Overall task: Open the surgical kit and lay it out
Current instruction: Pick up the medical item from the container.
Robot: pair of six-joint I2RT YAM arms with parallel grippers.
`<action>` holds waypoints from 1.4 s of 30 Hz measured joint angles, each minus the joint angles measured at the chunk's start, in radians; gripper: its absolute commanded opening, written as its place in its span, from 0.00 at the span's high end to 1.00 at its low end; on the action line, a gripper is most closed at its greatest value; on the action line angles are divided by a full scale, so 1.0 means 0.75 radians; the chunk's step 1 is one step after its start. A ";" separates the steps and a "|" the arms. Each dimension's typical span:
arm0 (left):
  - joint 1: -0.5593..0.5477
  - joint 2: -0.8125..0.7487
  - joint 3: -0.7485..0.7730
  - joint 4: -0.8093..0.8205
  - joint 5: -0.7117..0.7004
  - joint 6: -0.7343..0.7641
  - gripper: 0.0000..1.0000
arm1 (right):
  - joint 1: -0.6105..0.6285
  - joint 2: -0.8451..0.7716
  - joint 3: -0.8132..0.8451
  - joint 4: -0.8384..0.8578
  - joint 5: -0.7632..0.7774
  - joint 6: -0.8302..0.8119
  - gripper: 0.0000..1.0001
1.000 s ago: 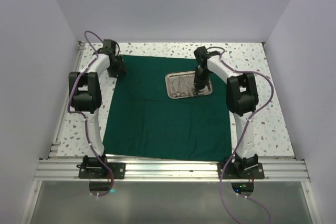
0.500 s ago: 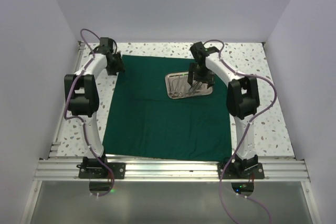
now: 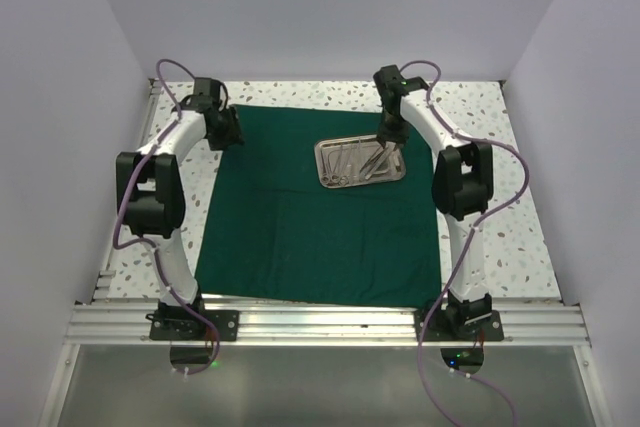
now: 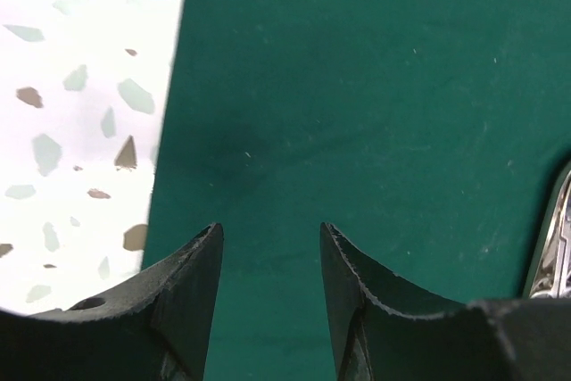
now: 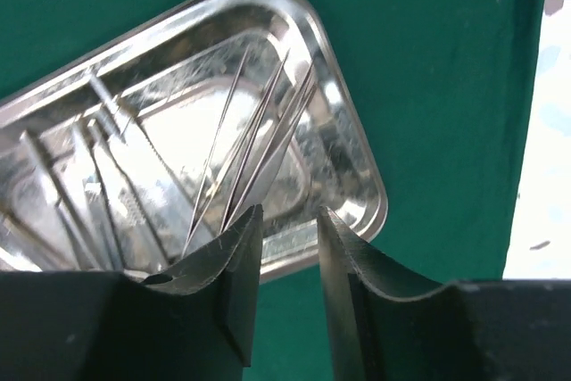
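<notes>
The dark green drape [image 3: 310,227] lies spread flat on the table. On its far right part sits the steel tray [image 3: 398,175], also seen in the right wrist view [image 5: 361,167]. Scissors and forceps [image 5: 98,185] lie in its left half. Slender tweezers [image 5: 259,131] slant across the tray, and their near ends run behind my right gripper's left finger [image 5: 227,256]. My right gripper [image 5: 287,211] hovers over the tray's right end [image 3: 385,147], jaws apart with only tray rim and cloth showing between them. My left gripper [image 4: 270,227] is open over the drape's far left edge [image 3: 228,135].
Speckled white tabletop [image 3: 500,227] surrounds the drape, bare to the right and in a narrow strip on the left [image 4: 80,131]. White walls close in the back and both sides. An aluminium rail [image 3: 320,325] carries both arm bases at the near edge.
My right gripper was shut low in the tray, then opened and narrowed again while moving to the tray's far right end. The left arm shifted only slightly.
</notes>
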 measured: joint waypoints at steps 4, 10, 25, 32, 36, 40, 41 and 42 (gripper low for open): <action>-0.027 -0.002 -0.015 0.008 0.001 0.001 0.50 | -0.025 0.103 0.071 -0.004 0.002 0.007 0.69; -0.044 -0.002 -0.022 0.008 -0.001 0.001 0.50 | -0.023 0.182 0.084 -0.007 0.001 0.015 0.71; -0.045 -0.002 -0.022 0.001 -0.030 0.003 0.51 | -0.021 0.230 0.100 0.017 0.004 0.017 0.59; -0.046 -0.002 -0.022 -0.011 -0.030 0.004 0.52 | -0.024 0.230 0.100 0.035 0.001 0.021 0.74; -0.047 -0.002 -0.022 -0.020 -0.030 0.007 0.52 | -0.024 0.230 0.085 0.065 -0.001 0.021 1.00; -0.051 -0.002 -0.023 -0.022 -0.034 0.008 0.52 | -0.024 0.229 0.083 0.086 -0.001 0.019 1.00; -0.052 -0.003 -0.024 -0.023 -0.036 0.008 0.52 | -0.024 0.229 0.083 0.090 -0.002 0.017 1.00; -0.055 -0.004 -0.026 -0.022 -0.036 0.007 0.52 | -0.024 0.228 0.083 0.093 -0.003 0.014 1.00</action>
